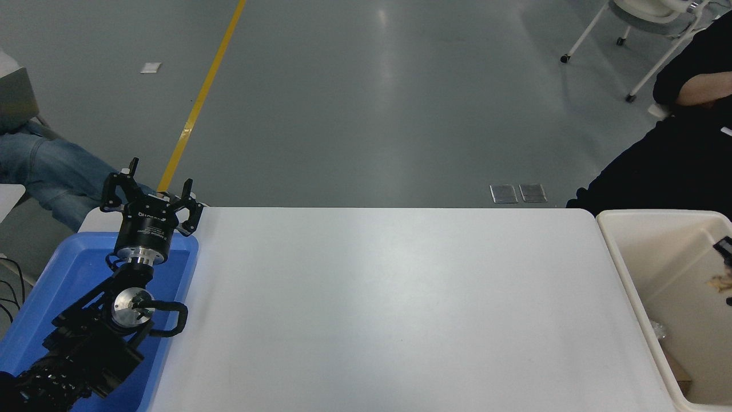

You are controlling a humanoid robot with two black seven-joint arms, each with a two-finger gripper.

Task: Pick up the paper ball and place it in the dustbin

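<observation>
Crumpled tan paper ball in smooth cream, deep-walled dustbin.

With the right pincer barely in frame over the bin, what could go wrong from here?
1. The right pincer shows only as a sliver at the picture's edge above the dustbin, so a release could go unseen.
2. The paper ball is only a tan scrap there; whether it is held or dropped is unclear.
3. The open left pincer hovers over the blue tray.
</observation>
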